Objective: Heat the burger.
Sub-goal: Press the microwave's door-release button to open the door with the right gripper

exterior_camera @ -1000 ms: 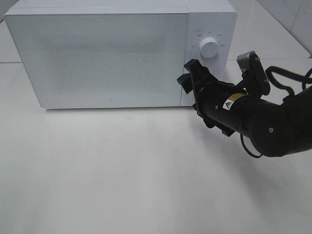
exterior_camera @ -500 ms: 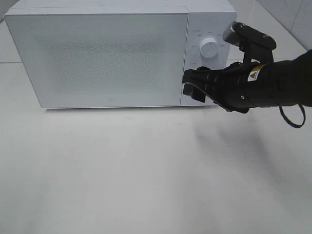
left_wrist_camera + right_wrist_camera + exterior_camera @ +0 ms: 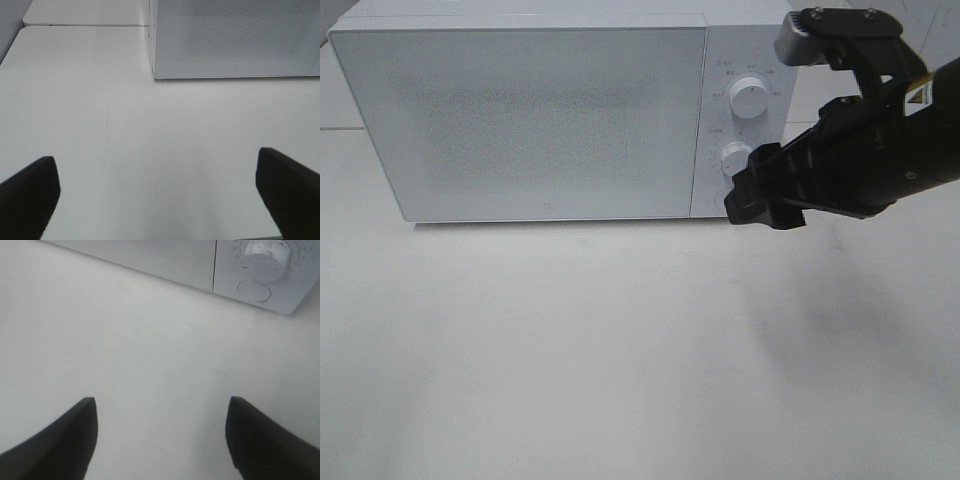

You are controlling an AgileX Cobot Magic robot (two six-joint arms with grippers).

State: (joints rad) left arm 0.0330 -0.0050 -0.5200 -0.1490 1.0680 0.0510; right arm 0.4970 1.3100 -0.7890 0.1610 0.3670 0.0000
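Right gripper (image 3: 160, 407), fingers apart and empty, hovers beside lower white dial (image 3: 733, 157) on white boxy microwave (image 3: 540, 110). Left gripper (image 3: 157, 170) also apart. Burger not visible; door shut. Risk: a clumsy approach knocks the dial and mis-sets heating.

Test kitchen bench — microwave (image 3: 540, 110) on white tabletop (image 3: 570, 350).

right gripper (image 3: 161, 407) spread wide, left gripper (image 3: 156, 160) likewise

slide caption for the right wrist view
Open right gripper over the white table, facing the lower dial and round button of the closed microwave
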